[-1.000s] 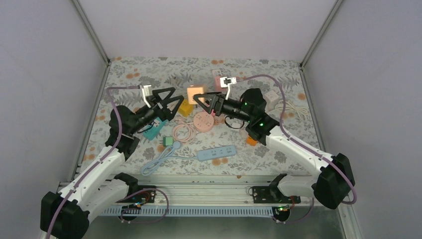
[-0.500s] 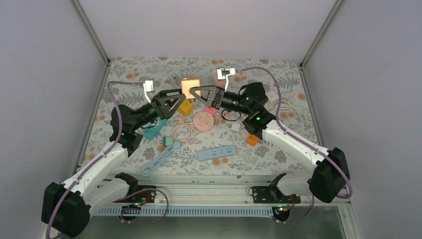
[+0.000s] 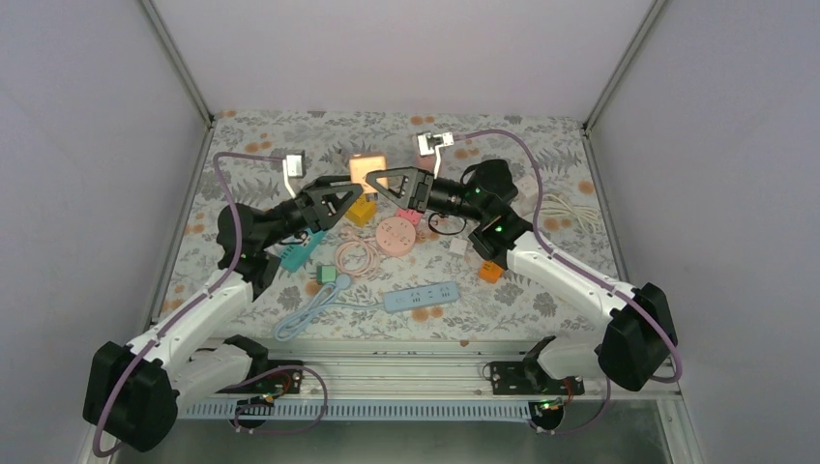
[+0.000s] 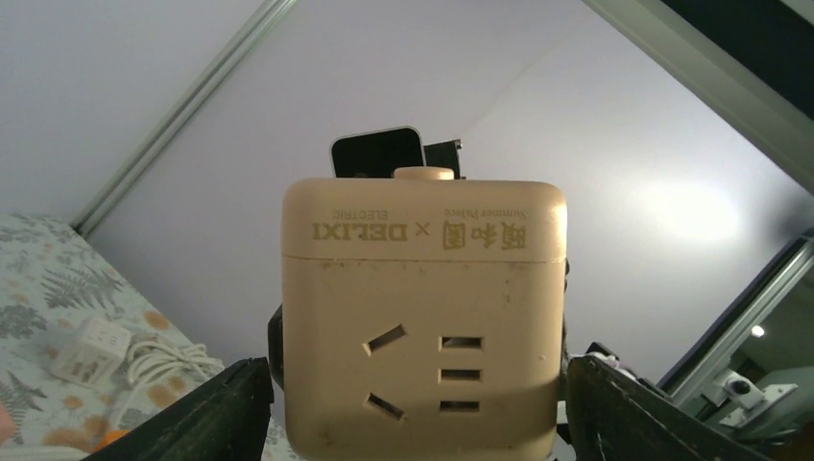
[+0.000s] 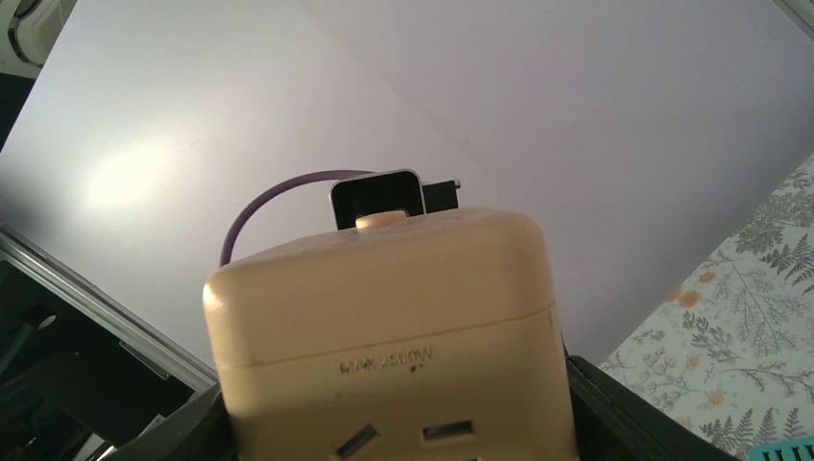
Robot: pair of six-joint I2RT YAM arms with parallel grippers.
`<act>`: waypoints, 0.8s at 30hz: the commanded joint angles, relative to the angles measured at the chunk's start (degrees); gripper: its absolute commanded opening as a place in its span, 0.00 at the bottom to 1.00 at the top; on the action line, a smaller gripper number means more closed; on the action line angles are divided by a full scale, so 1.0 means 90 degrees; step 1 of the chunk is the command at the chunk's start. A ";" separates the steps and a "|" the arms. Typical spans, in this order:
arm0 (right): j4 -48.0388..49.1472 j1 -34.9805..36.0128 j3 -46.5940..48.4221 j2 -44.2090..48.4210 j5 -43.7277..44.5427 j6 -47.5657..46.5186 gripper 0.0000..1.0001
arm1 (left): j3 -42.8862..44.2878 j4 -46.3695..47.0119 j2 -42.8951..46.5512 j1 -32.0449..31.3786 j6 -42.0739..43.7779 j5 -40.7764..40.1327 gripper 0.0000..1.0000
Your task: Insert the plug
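The right gripper (image 3: 379, 181) is clamped on the beige DELIXI cube socket (image 3: 367, 167), raised over the far middle of the table (image 3: 251, 135). The left gripper (image 3: 355, 191) flanks the same cube, but I cannot tell whether it grips. A yellow cube socket (image 3: 362, 210), a round pink socket (image 3: 395, 235) and a blue power strip (image 3: 422, 297) lie below.

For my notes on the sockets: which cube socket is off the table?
The beige cube socket, held up in the right gripper. The yellow cube and the white cube rest on the table.
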State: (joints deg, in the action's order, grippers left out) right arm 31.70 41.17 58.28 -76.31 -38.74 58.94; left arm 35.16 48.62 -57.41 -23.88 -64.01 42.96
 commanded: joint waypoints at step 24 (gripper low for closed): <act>-0.4254 -0.0258 0.1477 0.0736 0.1653 -0.3531 1.00 | 0.1703 -0.2530 -0.0655 -0.0002 0.4888 0.0287 0.40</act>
State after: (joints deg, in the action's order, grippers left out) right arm 3.38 39.92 68.49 -72.36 -28.32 37.82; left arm 46.72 29.32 -61.73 -23.92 -32.62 42.78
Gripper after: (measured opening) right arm 0.998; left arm 0.597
